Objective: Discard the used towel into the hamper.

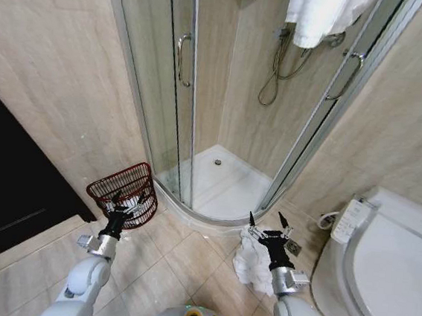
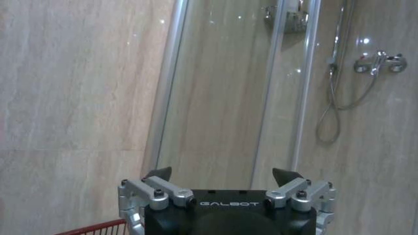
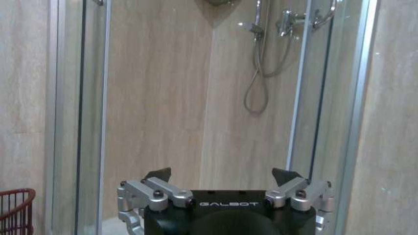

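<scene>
A glass shower stall (image 1: pixel 225 92) fills the corner, with a toilet (image 1: pixel 390 272) to its right. The hamper (image 1: pixel 124 192) stands on the floor tiles by the stall's left edge. A crumpled white towel (image 1: pixel 252 263) lies on the floor under the right hand (image 1: pixel 268 222), fingers spread. The left hand (image 1: pixel 128 196), also spread, hovers in front of the hamper.

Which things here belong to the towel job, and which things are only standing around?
For the job:
- white towel on the floor, under the right gripper
- hamper, behind the left gripper

Only standing around:
- toilet
- shower stall
- towel hung over the shower door
</scene>
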